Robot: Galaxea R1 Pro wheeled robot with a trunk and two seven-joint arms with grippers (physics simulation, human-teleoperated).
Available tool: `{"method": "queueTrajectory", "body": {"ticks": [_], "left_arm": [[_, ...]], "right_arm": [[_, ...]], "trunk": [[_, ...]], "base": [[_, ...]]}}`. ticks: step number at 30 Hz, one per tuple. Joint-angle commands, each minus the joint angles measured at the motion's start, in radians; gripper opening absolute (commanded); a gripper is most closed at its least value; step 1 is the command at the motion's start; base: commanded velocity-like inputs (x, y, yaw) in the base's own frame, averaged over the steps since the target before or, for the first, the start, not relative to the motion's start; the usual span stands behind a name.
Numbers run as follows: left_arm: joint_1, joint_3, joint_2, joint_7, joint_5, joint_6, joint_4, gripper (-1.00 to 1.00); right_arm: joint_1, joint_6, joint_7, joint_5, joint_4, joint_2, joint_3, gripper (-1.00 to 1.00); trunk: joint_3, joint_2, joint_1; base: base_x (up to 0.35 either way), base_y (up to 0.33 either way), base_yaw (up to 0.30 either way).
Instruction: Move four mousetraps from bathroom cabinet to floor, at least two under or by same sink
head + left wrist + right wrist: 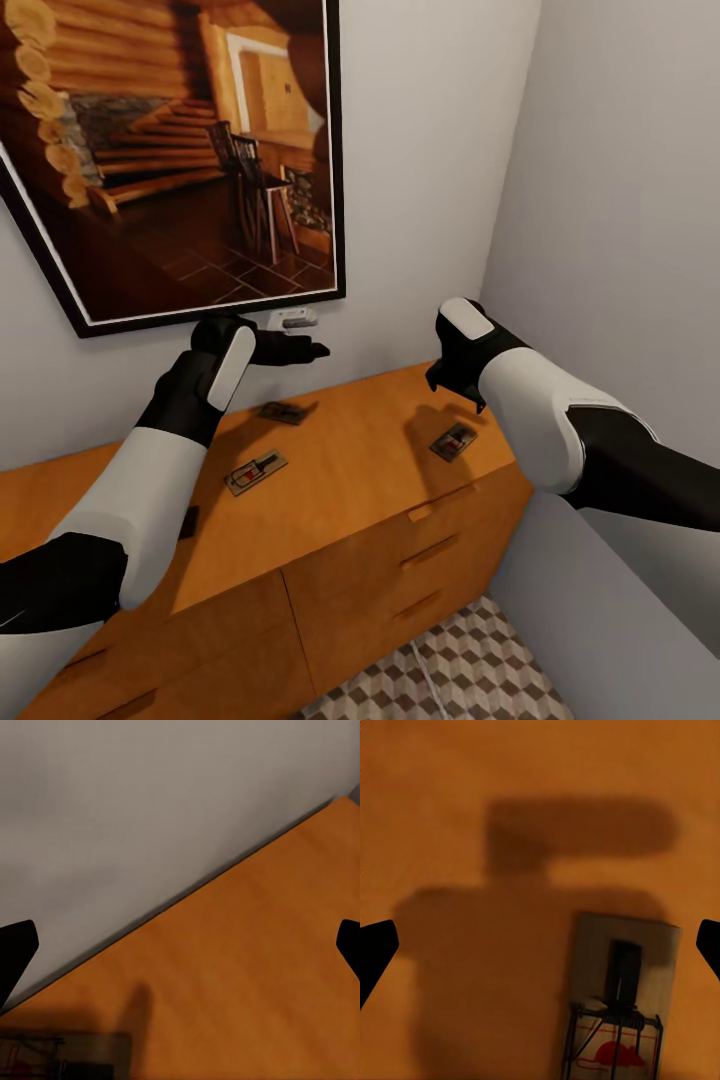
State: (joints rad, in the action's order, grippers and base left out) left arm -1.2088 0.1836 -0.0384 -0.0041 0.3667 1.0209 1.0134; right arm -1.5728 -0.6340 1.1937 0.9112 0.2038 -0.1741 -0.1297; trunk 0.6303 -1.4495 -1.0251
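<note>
— Right gripper (455,385) hangs over the cabinet (350,470) top, fingers spread wide, holding nothing. See the mousetrap (454,441) below it?

— Yes: a small tan board with a dark metal bar and a red mouse printed at one end. In the right wrist view that mousetrap (621,1001) lies flat between the 2 fingertips, nearer one of them, well apart from both.

— And the left gripper (300,350)?

— Also spread and empty, held near the wall above the back of the top. 2 more traps lie flat on the wood: a dark one (283,411) just under that gripper, another (255,472) nearer the front edge.

— The floor?

— Cube-patterned tiles (470,670) show beside the cabinet.
</note>
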Motion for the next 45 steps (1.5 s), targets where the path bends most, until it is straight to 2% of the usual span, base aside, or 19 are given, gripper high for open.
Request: {"method": "queueTrajectory", "body": {"ticks": [1,20,32,45], "left_arm": [[-0.001,0.001,0.000,0.000,0.000,0.004,0.001,1.00],[0.000,0.003,-0.002,0.000,0.000,0.004,0.000,1.00],[0.000,0.004,-0.005,0.000,0.000,0.002,0.000,1.00],[0.000,0.004,-0.007,0.000,0.000,0.002,-0.001,1.00]], "right_arm": [[0.000,-0.010,0.003,-0.002,0.002,0.000,-0.005,1.00],[0.016,-0.005,-0.016,-0.004,0.000,0.000,-0.004,1.00],[0.070,0.118,-0.013,-0.009,0.003,0.000,-0.002,1.00],[0.080,0.145,-0.012,-0.012,0.003,0.006,-0.002,1.00]], "trunk": [[0.001,-0.001,0.000],[0.001,-0.001,0.000],[0.001,-0.001,0.000],[0.001,-0.001,0.000]], "base": [[0.000,0.000,0.000],[0.000,0.000,0.000],[0.000,0.000,0.000],[-0.044,0.009,0.000]]}}
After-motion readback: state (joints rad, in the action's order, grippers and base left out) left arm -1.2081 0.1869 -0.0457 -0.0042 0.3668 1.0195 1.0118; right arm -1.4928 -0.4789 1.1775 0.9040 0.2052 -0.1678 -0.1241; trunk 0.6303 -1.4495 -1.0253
